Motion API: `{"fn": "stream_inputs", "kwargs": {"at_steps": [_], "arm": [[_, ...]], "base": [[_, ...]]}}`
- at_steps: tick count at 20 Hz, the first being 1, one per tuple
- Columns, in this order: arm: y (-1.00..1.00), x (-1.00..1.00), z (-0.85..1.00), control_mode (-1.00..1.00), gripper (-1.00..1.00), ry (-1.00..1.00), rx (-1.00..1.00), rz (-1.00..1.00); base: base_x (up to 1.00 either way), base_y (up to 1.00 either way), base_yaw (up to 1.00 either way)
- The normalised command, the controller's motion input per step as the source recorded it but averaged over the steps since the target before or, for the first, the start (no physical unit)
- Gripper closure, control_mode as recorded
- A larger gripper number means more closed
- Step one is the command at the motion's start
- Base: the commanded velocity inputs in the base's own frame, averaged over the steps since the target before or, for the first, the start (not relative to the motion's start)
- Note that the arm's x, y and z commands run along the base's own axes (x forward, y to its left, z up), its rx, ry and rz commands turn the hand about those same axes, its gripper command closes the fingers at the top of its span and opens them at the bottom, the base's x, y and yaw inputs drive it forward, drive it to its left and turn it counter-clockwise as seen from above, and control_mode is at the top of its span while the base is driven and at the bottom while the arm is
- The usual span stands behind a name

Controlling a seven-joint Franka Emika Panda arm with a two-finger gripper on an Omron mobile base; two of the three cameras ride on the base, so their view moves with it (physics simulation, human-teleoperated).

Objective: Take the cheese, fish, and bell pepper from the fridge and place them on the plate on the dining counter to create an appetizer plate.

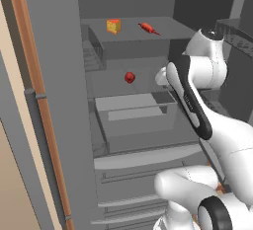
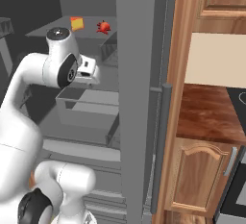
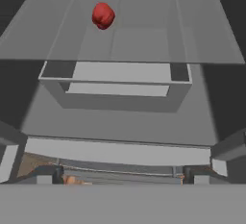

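Gripper (image 3: 123,172): jaws wide apart, nothing between them; tips sit at the bottom corners of the hand view, above the fridge's lower drawer fronts.
Arm: hand is inside the open fridge (image 1: 59,51), in front of the middle shelf, right of centre in the left base view.
Clear drawer (image 3: 115,81): pulled-out box just below the middle shelf, its front rim straight ahead of the fingers; open space between the hand and that rim.
Bell pepper (image 1: 129,77): dark-red lumpy ball, alone on the middle shelf toward its left, well apart from the fingers; bare shelf all round it. Hand view has it up and left of centre (image 3: 103,15).
Cheese (image 1: 113,25): yellow-orange wedge on the top shelf, left part.
Fish (image 1: 147,27): slim red-orange body, tapered ends, on the top shelf just right of the cheese, not touching it.
Fridge door (image 2: 139,98): open, edge-on in the right base view, standing between the arm and the wooden cabinets (image 2: 202,170).
Left side: fridge wall and a wood-trimmed panel close beside the shelves.
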Motion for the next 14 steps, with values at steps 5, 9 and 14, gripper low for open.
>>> {"fn": "stream_inputs", "kwargs": {"at_steps": [5, 9, 14], "arm": [[0.18, -0.03, 0.42, -1.00, -1.00, -0.22, -0.07, 0.00], [0.18, 0.00, 0.48, -1.00, -1.00, -0.15, -0.08, 0.00], [0.16, 0.00, 0.50, -1.00, -1.00, -0.15, -0.07, 0.00]], "base": [[0.00, 0.00, 0.00], [0.00, 0.00, 0.00], [0.00, 0.00, 0.00]]}}
